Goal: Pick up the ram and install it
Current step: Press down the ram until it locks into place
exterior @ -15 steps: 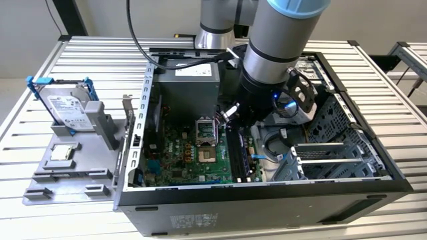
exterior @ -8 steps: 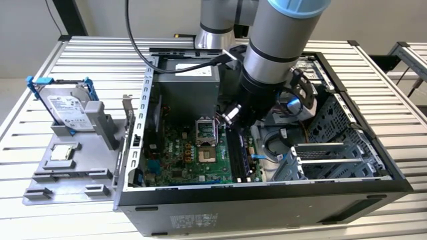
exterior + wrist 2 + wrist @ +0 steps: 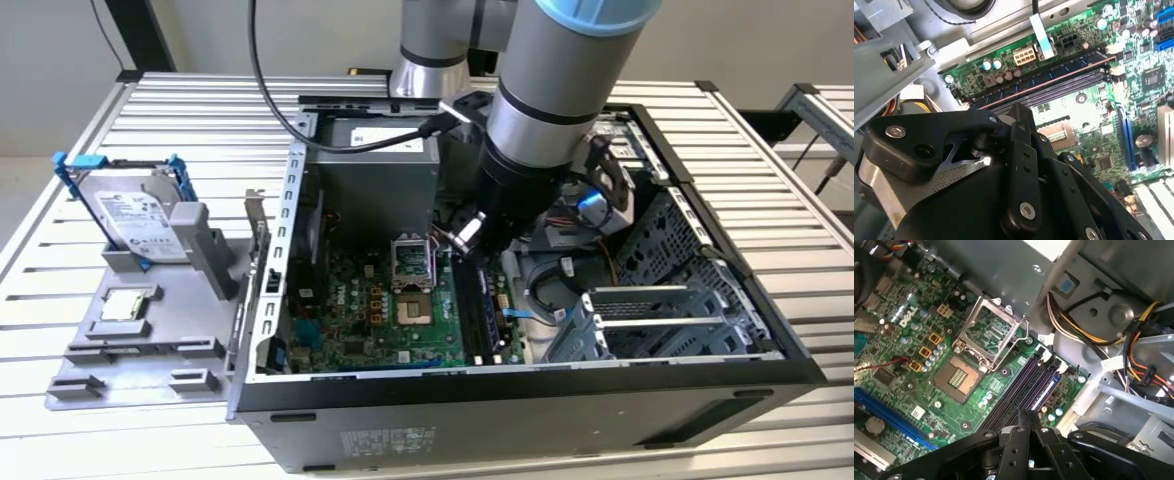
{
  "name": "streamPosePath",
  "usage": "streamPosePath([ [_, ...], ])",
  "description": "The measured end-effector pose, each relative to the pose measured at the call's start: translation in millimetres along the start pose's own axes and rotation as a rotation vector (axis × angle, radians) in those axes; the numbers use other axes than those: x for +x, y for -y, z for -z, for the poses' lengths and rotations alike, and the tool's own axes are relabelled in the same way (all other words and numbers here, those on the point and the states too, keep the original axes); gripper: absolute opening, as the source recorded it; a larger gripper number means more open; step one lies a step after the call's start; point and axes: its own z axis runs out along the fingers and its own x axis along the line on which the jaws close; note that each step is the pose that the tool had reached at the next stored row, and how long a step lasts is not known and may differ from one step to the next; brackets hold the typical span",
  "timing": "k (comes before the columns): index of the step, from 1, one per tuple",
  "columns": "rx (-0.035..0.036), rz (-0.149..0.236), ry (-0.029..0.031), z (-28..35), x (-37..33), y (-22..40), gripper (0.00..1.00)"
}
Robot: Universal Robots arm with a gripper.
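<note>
The ram (image 3: 1046, 80) is a long dark stick with bluish chips, standing on edge in a slot on the green motherboard (image 3: 1149, 80), beside the empty dark slots (image 3: 1019, 392). In the exterior view the ram (image 3: 495, 312) runs along the board to the right of the processor socket. My gripper (image 3: 470, 236) is down inside the open computer case, just above the far end of the slots. In both wrist views its black fingers (image 3: 1021, 117) (image 3: 1029, 422) meet, shut, with nothing between them. I cannot tell whether the tips touch the ram.
The open processor socket (image 3: 961, 377) with its raised metal frame lies beside the slots. Bundled cables (image 3: 1134, 340) and the drive cage (image 3: 667, 310) crowd the case's right. On a grey fixture (image 3: 80, 380) at the exterior view's left stand a blue-framed hard drive (image 3: 134, 215) and a processor chip (image 3: 124, 303).
</note>
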Motion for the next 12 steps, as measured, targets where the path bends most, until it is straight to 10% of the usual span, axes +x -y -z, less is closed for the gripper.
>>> streamPosePath([
  [12,0.0075,0.19,0.0043,0.0,0.0,0.0,0.0],
])
